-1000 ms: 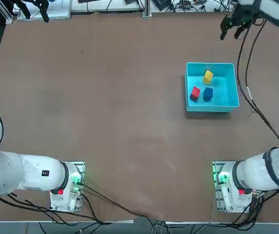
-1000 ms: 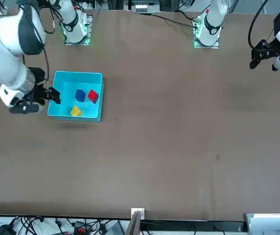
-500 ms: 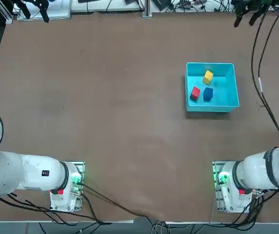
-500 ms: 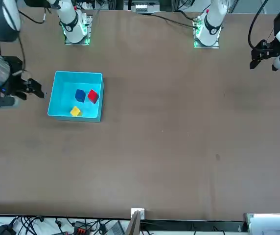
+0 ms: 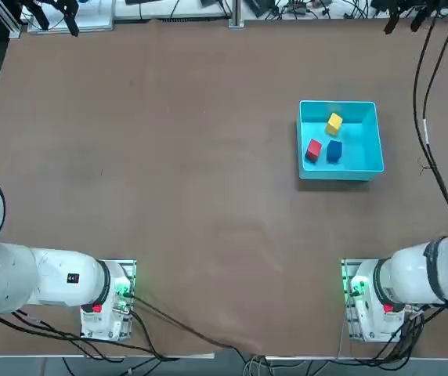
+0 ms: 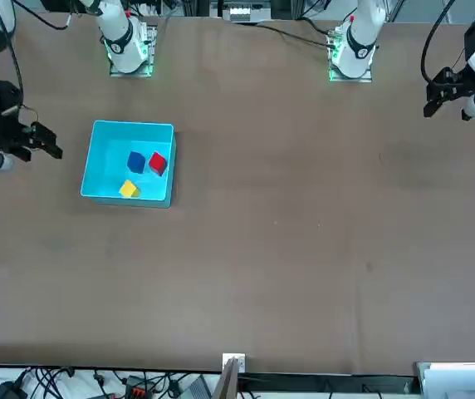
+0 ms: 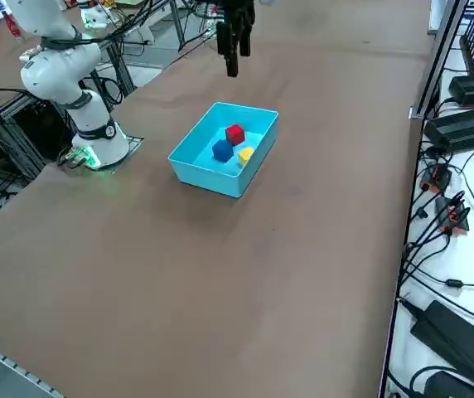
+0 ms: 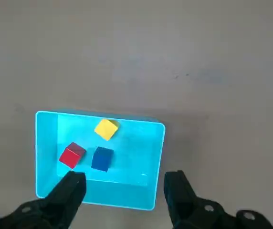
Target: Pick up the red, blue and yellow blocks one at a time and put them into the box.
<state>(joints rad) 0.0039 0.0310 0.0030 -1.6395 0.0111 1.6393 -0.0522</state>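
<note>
The cyan box (image 5: 365, 157) sits right of the table's middle with all three blocks lying inside it: yellow block (image 5: 334, 123), red block (image 5: 313, 149), blue block (image 5: 334, 150). In the wrist view the box (image 8: 141, 143) holds the yellow block (image 8: 106, 129), red block (image 8: 72, 155) and blue block (image 8: 102, 158). My right gripper (image 5: 401, 25) hangs high over the table's far right edge, away from the box, open and empty. Its fingers (image 8: 174, 183) are spread wide. From the side, the gripper (image 7: 237, 56) is raised beyond the box (image 7: 212, 178).
Both arm bases stand at the near edge, the right one (image 5: 369, 301) close to the box's side. Cables (image 5: 424, 125) trail from the arm past the box's right side. Cables and equipment (image 7: 461, 124) line the bench beyond the table's far edge.
My right gripper has risen and drawn back from the box toward the far right corner. The three blocks and the box have not moved.
</note>
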